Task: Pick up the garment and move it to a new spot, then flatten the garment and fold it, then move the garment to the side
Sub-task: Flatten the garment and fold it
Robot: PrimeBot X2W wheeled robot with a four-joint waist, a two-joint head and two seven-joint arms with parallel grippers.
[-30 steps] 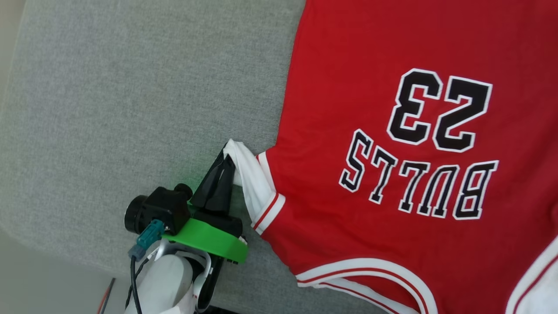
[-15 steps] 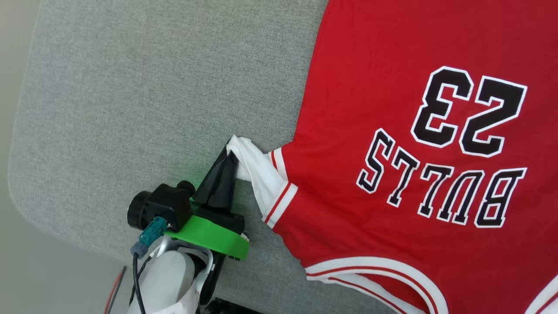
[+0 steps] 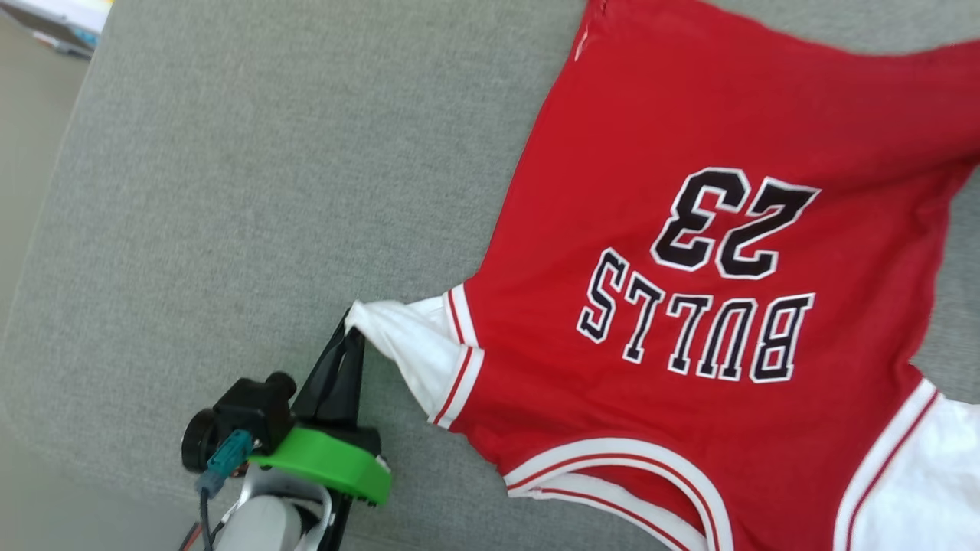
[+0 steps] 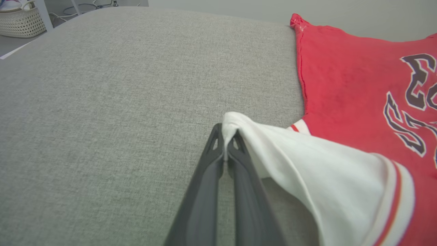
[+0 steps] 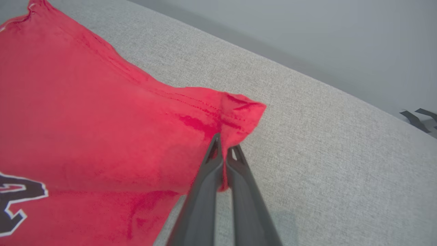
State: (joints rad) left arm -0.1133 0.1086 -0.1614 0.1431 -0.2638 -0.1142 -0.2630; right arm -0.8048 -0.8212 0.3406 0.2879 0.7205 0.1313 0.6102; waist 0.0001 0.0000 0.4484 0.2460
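While sleeve point(image 3: 413, 348) is clamped by left pincer point(image 3: 354, 325), hem corner point(image 5: 239, 109) by right pincer point(image 5: 223, 143), garment point(image 3: 689, 130) should be pulled taut evenly.

Head overhead, wrists low, close; common garment point(image 3: 712, 306)

Garment point(image 3: 689, 321) print, upside down in head view: "BULLS", "23".

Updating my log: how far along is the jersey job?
Done: the jersey lies print-up, mostly spread on the grey fabric surface. In hand: flattening, with the left gripper shut on a white sleeve tip and the right gripper on a red hem corner. Left: folding, moving aside.
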